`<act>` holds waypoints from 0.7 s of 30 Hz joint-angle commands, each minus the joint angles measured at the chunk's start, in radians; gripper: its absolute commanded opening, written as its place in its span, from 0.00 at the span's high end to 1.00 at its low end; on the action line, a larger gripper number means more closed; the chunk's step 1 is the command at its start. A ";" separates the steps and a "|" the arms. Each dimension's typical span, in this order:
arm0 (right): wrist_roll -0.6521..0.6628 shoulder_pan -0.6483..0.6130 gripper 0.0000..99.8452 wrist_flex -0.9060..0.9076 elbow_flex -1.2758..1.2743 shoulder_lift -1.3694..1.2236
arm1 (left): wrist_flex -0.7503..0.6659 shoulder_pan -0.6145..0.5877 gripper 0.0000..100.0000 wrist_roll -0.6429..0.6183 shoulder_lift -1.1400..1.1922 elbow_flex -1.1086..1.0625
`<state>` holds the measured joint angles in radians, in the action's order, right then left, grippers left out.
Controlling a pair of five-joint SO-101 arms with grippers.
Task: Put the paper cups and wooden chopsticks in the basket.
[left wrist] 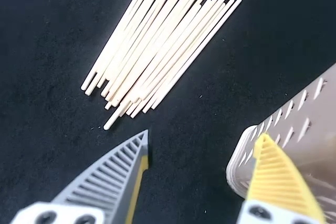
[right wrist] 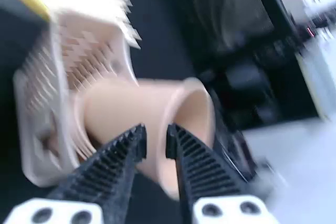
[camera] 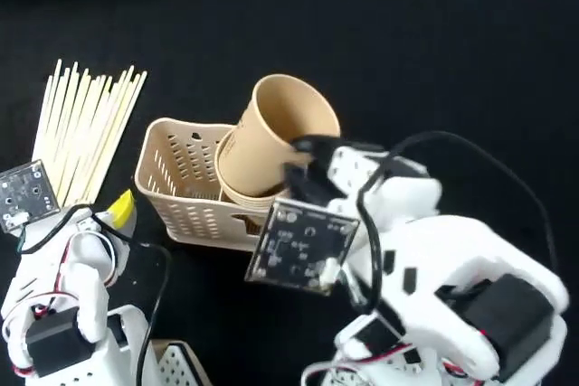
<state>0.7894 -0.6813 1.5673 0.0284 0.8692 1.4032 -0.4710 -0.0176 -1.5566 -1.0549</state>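
A cream slotted basket stands at the table's middle left. Stacked paper cups lean in it, and the top paper cup tilts with its mouth up and away. My right gripper is at that cup's near rim. In the right wrist view its black fingers are pinched close on the cup wall beside the rim. A fan of wooden chopsticks lies on the black table left of the basket. My left gripper hangs open just short of the chopsticks, next to the basket's corner.
The table is covered in black cloth. Both arm bases fill the near edge, and the right arm's body stands close to the basket's right end. A second slotted container's rim shows at the near edge.
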 commanded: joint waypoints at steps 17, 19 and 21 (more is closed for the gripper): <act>-0.327 -0.107 0.92 -0.129 0.074 0.081 | -0.023 0.001 0.69 -0.002 -0.005 0.002; -0.362 -0.091 0.95 -0.180 0.077 0.125 | -0.023 -0.004 0.69 -0.002 -0.005 0.002; -0.399 -0.026 0.99 -0.227 0.056 0.159 | -0.023 -0.001 0.69 -0.002 -0.005 0.002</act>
<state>0.4457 -0.7748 1.4062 0.0606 0.9981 1.4032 -0.4710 -0.0176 -1.5566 -1.0549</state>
